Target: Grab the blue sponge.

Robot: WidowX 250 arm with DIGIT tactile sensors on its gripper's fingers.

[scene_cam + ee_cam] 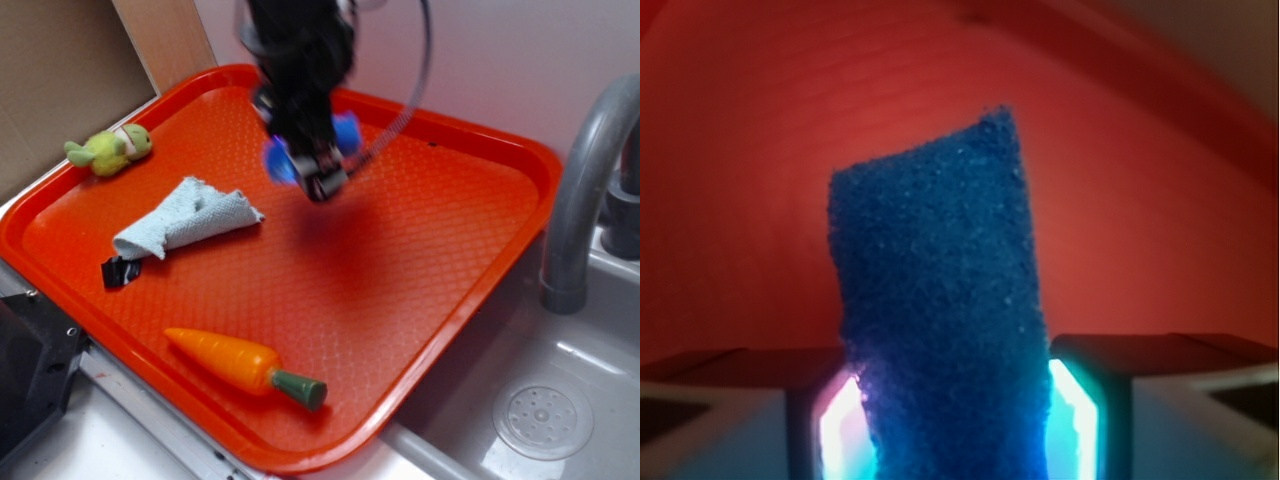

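Pinching the blue sponge (940, 300) between my gripper (322, 172) pads, I hold it above the tray (420, 270). It looks light, soft, compressible; grip mid-body, firmly.

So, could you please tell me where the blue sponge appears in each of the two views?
Exterior: the blue sponge is at upper centre, held above the tray in the gripper, blue showing on both sides.
Wrist: it fills the centre, standing up between the two fingers.
Shared landmark: the orange tray behind it.
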